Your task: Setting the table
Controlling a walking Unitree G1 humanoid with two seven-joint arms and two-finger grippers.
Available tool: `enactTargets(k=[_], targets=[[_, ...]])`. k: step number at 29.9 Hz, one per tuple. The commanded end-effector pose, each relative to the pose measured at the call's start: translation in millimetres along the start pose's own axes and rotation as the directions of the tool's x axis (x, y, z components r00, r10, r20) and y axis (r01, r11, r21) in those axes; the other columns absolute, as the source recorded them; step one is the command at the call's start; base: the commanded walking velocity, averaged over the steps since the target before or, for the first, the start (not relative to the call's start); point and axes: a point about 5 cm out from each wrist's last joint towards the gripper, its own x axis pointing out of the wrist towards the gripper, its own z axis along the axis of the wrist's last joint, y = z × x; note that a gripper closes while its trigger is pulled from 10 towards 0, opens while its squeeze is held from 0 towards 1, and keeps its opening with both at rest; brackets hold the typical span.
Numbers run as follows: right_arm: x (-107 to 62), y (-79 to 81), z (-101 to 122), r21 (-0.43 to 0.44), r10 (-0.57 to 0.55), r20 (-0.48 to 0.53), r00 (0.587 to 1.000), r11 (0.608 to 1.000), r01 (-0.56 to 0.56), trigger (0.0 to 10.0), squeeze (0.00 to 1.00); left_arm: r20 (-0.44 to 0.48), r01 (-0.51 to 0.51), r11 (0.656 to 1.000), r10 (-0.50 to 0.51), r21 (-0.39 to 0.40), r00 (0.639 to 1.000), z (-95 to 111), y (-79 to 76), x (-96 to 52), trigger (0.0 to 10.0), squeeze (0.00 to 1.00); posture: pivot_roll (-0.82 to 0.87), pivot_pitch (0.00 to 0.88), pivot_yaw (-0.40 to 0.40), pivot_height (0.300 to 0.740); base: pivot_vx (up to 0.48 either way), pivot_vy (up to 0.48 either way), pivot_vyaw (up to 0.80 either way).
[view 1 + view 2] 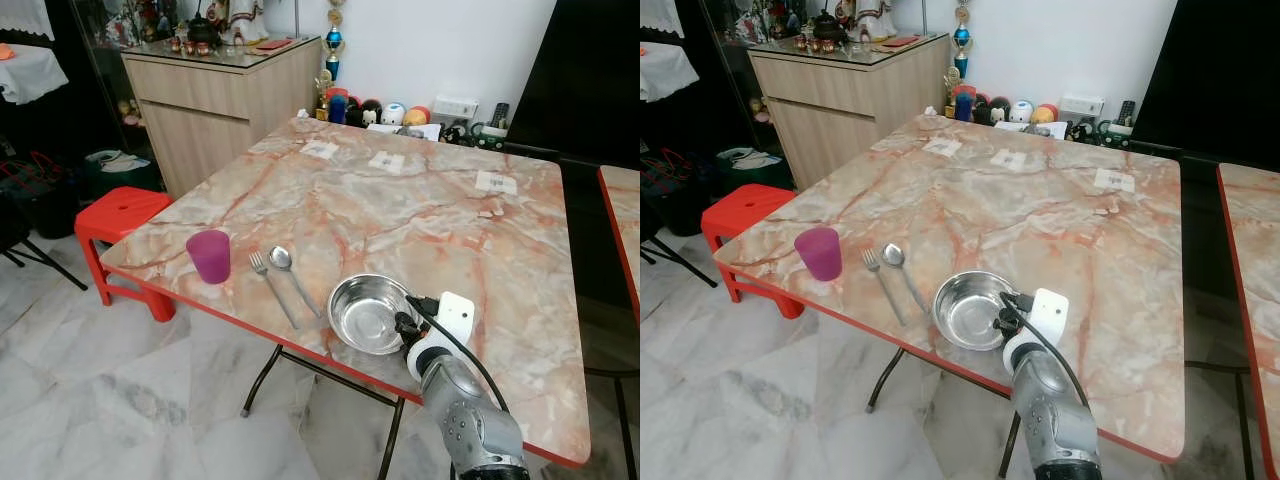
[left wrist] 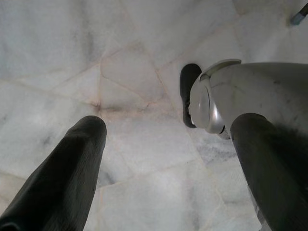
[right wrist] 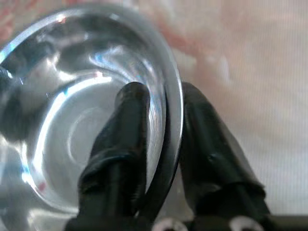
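A shiny steel bowl [image 1: 365,312] rests on the marble table [image 1: 420,210] near its front edge. My right gripper [image 1: 404,325] is shut on the bowl's right rim; in the right wrist view one finger [image 3: 127,130] lies inside the bowl [image 3: 72,120] and the other finger [image 3: 207,139] outside it. Left of the bowl lie a fork [image 1: 270,285] and a spoon [image 1: 288,270] side by side. A purple cup [image 1: 209,255] stands upright near the table's front left corner. My left gripper [image 2: 168,159] hangs open over the floor.
A red plastic stool [image 1: 120,225] stands left of the table. A wooden cabinet [image 1: 220,100] is at the back left. Toys and cups [image 1: 370,110] line the table's far edge by the wall. A second red-edged table [image 1: 622,220] is at the right. Marble floor [image 1: 120,400] lies in front.
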Motion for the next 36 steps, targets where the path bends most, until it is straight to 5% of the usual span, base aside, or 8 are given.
enactTargets(k=[1, 14, 31, 32, 33, 34, 35, 36], targets=[[1.5, -1.0, 3.8, 0.013, -0.008, 0.006, 1.0, 1.0, 0.008, 0.0, 0.0, -0.006, 0.008, 1.0, -0.008, 0.006, 1.0, 1.5, -1.0, 0.7, 10.0, 0.0, 0.05, 0.0, -0.007, 0.74, 0.0, 0.0, 0.0], [2.9, -8.9, 25.4, 0.092, -0.055, 0.134, 0.989, 0.995, 0.043, 0.0, 0.0, 0.02, -0.014, 1.0, 0.014, 0.01, 1.0, 14.9, -3.0, 3.9, 10.0, 0.0, 0.03, 0.0, -0.013, 0.74, 0.0, 0.0, 0.0], [-18.7, -34.4, 76.2, 0.278, -0.177, 0.48, 0.859, 0.96, 0.043, 0.0, 0.0, 0.072, -0.033, 0.999, 0.03, 0.042, 0.997, 36.7, -1.6, 7.4, 10.0, 0.0, -0.01, 0.0, 0.013, 0.74, 0.0, 0.0, 0.0], [-20.2, -34.1, 79.7, 0.276, -0.166, 0.502, 0.849, 0.961, 0.024, 0.5, 0.0, 0.075, -0.037, 0.998, 0.034, 0.043, 0.997, 37.4, -1.4, 7.5, 10.0, 0.0, -0.01, 0.0, 0.013, 0.74, 0.0, 0.0, 0.0], [-21.6, -34.8, 82.9, 0.276, -0.16, 0.516, 0.841, 0.961, 0.013, 7.0, 0.0, 0.078, -0.041, 0.998, 0.037, 0.046, 0.996, 37.8, -1.2, 7.5, 10.0, 0.0, -0.01, 0.003, 0.013, 0.74, 0.0, 0.0, 0.0], [-21.6, -34.8, 82.9, 0.276, -0.16, 0.516, 0.841, 0.961, 0.013, 7.0, 0.0, 0.078, -0.041, 0.998, 0.037, 0.046, 0.996, 37.8, -1.2, 7.5, 10.0, 0.0, -0.01, 0.003, 0.013, 0.74, 0.0, 0.0, 0.0], [-23.9, -39.0, 88.0, 0.262, -0.158, 0.538, 0.828, 0.965, 0.014, 10.0, 0.0, 0.084, -0.047, 0.998, 0.043, 0.043, 0.996, 38.2, -1.2, 7.4, 10.0, 0.0, 0.0, 0.016, 0.01, 0.74, 0.0, 0.0, 0.0], [-24.5, -39.8, 88.2, 0.257, -0.155, 0.542, 0.826, 0.966, 0.013, 10.0, 0.0, 0.085, -0.049, 0.998, 0.045, 0.041, 0.995, 37.8, -1.3, 7.3, 10.0, 0.0, 0.01, 0.022, 0.008, 0.74, 0.0, 0.0, 0.0]])
